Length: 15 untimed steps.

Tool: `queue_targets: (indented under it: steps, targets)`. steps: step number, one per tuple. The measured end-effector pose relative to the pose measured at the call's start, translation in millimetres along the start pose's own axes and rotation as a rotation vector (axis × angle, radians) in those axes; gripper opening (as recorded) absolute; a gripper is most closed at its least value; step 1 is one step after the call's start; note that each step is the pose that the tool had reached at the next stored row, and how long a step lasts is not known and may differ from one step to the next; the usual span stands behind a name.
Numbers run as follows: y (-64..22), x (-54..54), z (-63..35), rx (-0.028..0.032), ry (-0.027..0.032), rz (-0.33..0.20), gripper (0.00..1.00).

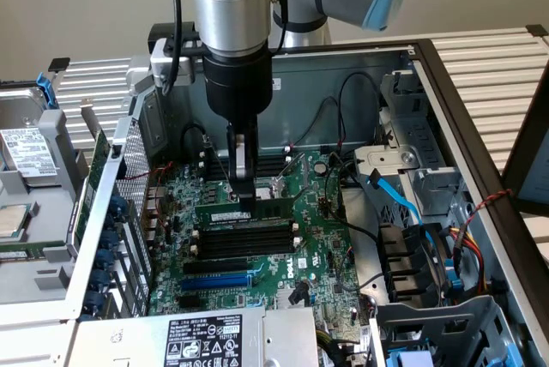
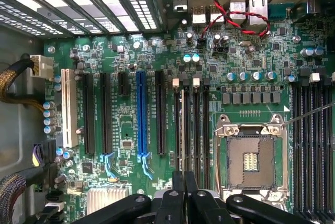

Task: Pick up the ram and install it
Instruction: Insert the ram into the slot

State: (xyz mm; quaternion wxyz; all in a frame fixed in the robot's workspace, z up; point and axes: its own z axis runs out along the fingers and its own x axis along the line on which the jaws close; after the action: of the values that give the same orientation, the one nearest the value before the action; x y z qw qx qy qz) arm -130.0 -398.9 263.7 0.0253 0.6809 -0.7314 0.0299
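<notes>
The ram (image 1: 257, 209) is a long green stick with a white sticker. It is held on edge in the air above the nearer black memory slots (image 1: 244, 243) on the green motherboard (image 1: 317, 238). My gripper (image 1: 244, 198) comes straight down onto it, and its narrow fingers (image 1: 241, 165) are shut on the stick's upper edge near the middle. In the wrist view the ram (image 2: 182, 130) shows edge-on as a thin pale line running out from between the black fingertips (image 2: 177, 195) of the gripper (image 2: 184, 192), lined up with a black slot (image 2: 189, 130).
An open CPU socket (image 2: 250, 153) lies beside the slots, with more memory slots (image 2: 309, 145) beyond it. A blue slot (image 2: 140, 114) and black expansion slots sit on the other side. Blue cables (image 1: 390, 195), drive bays (image 1: 429, 264) and the case walls (image 1: 343, 84) surround the board.
</notes>
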Motion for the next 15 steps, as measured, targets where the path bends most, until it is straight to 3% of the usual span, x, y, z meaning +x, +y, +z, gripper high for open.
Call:
queue_targets:
  steps: [4, 5, 15]
  targets:
    - [-0.3, 4.3, 5.7, -0.0004, -0.0029, 0.003, 0.12]
    - [-2.9, 5.0, 7.5, -0.0067, -0.0030, 0.010, 0.12]
    - [-3.0, 4.9, 10.2, -0.0068, -0.0029, 0.012, 0.12]
